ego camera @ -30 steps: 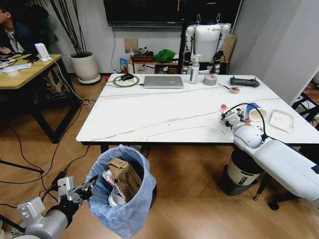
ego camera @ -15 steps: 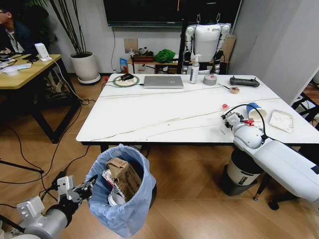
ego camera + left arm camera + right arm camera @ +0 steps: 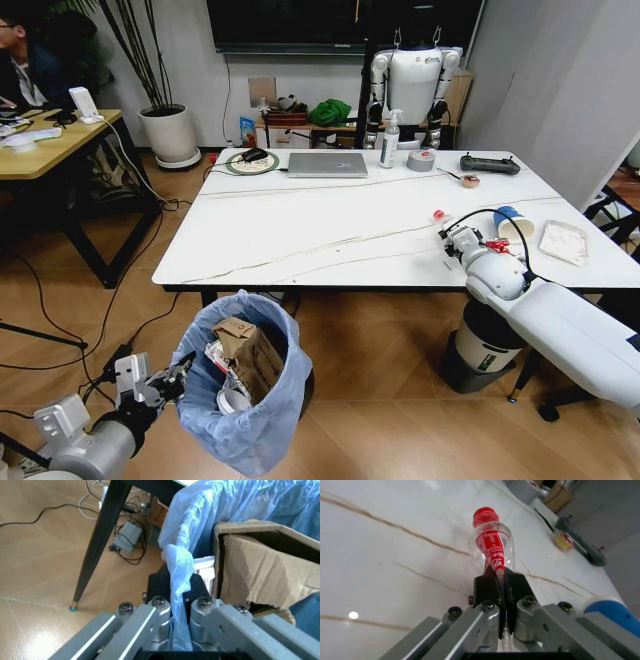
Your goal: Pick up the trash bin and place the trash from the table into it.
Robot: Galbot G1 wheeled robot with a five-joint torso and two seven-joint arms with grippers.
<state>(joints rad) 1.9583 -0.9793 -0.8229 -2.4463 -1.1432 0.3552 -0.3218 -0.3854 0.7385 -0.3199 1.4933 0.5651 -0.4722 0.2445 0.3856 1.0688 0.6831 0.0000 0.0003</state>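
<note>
The left gripper (image 3: pixel 180 603) is holding the small round dark trash bin with the crinkly light-blue plastic bag (image 3: pixel 247 400) in it. Its jaws are squeezed together on the edge of the bag, with a fold of blue plastic pinched between them. The bin is hanging just past the jaws, off the floor, in front of the near edge of the big white marble-look surface with thin dark lines (image 3: pixel 320 225). Inside the bin, just beyond the jaws, a torn brown cardboard box (image 3: pixel 265 566) and some white paper are already lying.

The right gripper (image 3: pixel 500 579) is out over the far right part of the surface. Its jaws are clamped on a small clear plastic bottle with a red cap and a red label (image 3: pixel 490 540). The bottle is sticking straight out from between the jaws, cap end away from them, just above the white top.

So part of the job looks done: the bin is picked up, and some trash is in it. The bottle is grabbed but is well apart from the bin. It needs to go in.

More trash is waiting near the right jaws: a blue paper cup (image 3: pixel 512 224) just beside them, and a flat crumpled white tissue (image 3: pixel 564 242) a bit farther off.
</note>
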